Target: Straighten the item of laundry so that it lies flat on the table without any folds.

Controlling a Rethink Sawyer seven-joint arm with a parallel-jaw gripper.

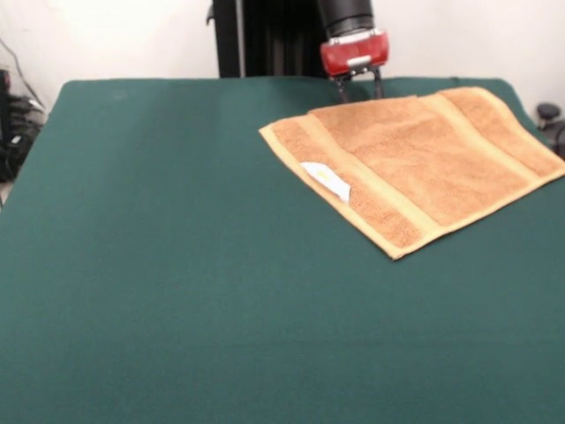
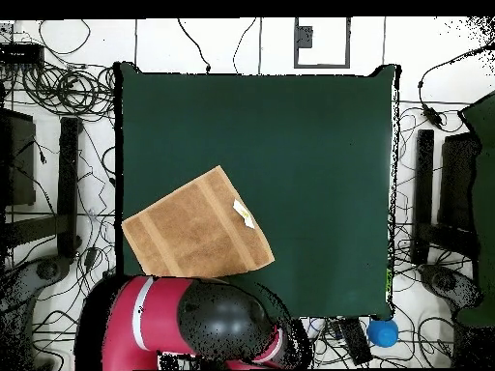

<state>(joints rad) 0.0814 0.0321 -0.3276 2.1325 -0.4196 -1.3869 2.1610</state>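
Note:
The tan-orange towel (image 1: 415, 163) lies on the dark green table (image 1: 177, 265) at its far right part, turned at an angle. Its woven bands show, and the small white label (image 1: 327, 180) lies on its top near the left edge. The side toward the robot looks shortened; I cannot tell whether it is folded there. My gripper (image 1: 358, 88) hangs just above the towel's far edge, with its two fingers apart and nothing between them. In the overhead view the towel (image 2: 193, 235) sits at the table's (image 2: 290, 135) lower left, and the arm hides the gripper.
The towel's right corner reaches close to the table's right edge in the front view. A blue ball (image 2: 383, 332) and many cables lie on the floor beside the table. The robot's red arm body (image 2: 184, 324) covers the table's edge near the towel.

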